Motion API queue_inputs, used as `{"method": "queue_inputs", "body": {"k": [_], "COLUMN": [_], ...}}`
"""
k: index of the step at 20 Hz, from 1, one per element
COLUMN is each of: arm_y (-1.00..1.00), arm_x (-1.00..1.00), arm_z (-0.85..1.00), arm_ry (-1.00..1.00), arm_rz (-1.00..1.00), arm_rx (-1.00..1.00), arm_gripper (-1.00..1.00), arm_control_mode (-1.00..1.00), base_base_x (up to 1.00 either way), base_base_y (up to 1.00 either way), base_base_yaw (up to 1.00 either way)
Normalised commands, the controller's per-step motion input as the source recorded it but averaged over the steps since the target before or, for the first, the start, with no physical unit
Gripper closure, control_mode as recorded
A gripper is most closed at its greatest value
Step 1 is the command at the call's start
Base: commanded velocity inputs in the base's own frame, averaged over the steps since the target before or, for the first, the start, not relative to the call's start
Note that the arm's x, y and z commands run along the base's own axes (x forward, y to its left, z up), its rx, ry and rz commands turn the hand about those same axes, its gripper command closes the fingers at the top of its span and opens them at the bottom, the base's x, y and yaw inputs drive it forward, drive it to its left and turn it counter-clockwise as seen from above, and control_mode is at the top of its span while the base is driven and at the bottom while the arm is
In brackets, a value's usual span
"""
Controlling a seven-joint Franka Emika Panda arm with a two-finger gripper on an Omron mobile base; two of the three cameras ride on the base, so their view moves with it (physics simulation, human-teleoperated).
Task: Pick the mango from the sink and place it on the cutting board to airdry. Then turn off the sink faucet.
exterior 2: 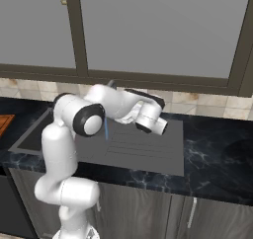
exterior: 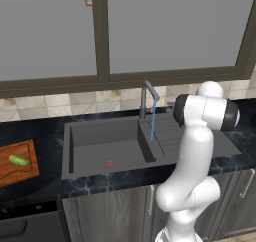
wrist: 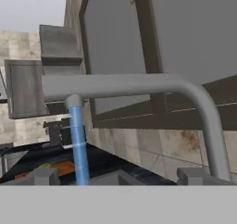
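Mango (exterior: pixel 19 160) lies on the board (exterior: pixel 22 172), at the left edge of the left base view, mid-height. It sits toward the board's right part, flat, nothing touching it. The board rests on the black counter (exterior: pixel 45 131), left of the sink (exterior: pixel 107 136) and apart from its rim.

Sink fills the centre of the left base view: deep basin on the left, ribbed drainboard (exterior 2: pixel 141 146) on the right. A small red spot (exterior: pixel 109 163) sits on the basin floor near the front wall.

Faucet (exterior: pixel 146 98) stands at the back rim of the sink, centre of the frame, spout angled to the right and downward. A thin blue stream (exterior: pixel 153 121) falls from the spout tip to the sink. In the hand view the spout (wrist: pixel 139 86) crosses the frame horizontally at mid-height and bends down along the right side; the stream (wrist: pixel 79 146) drops from its end at lower left.

Arm (exterior: pixel 192 161) rises at lower right of the left base view; its elbow lies right of the faucet. In the right base view the forearm reaches toward the centre of the frame, above the drainboard.

Gripper (wrist: pixel 122 176): fingertips (wrist: pixel 44 176) stand wide apart at the bottom of the hand view, released, holding nothing. The faucet stem passes just above the right tip; contact cannot be told.

Window frames (exterior: pixel 102 36) and a tiled backsplash (exterior: pixel 75 103) run behind the sink.
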Motion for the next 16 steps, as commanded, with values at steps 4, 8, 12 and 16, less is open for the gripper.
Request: {"method": "queue_inputs", "body": {"k": [4, 8, 12, 16], "arm_y": [0.0, 0.0, 0.0, 0.0], "arm_x": [0.42, 0.41, 0.43, 0.42], "arm_z": [-0.17, -0.17, -0.22, -0.21], "arm_ry": [0.0, 0.0, 0.0, 0.0], "arm_rz": [0.0, 0.0, 0.0, 0.0], "arm_rx": [0.0, 0.0, 0.0, 0.0], "arm_gripper": [-1.0, -1.0, -1.0, -1.0], "arm_control_mode": [-1.0, -1.0, -1.0, -1.0], "base_base_x": [0.0, 0.0, 0.0, 0.0], "base_base_y": [0.0, 0.0, 0.0, 0.0], "base_base_yaw": [0.0, 0.0, 0.0, 0.0]}}
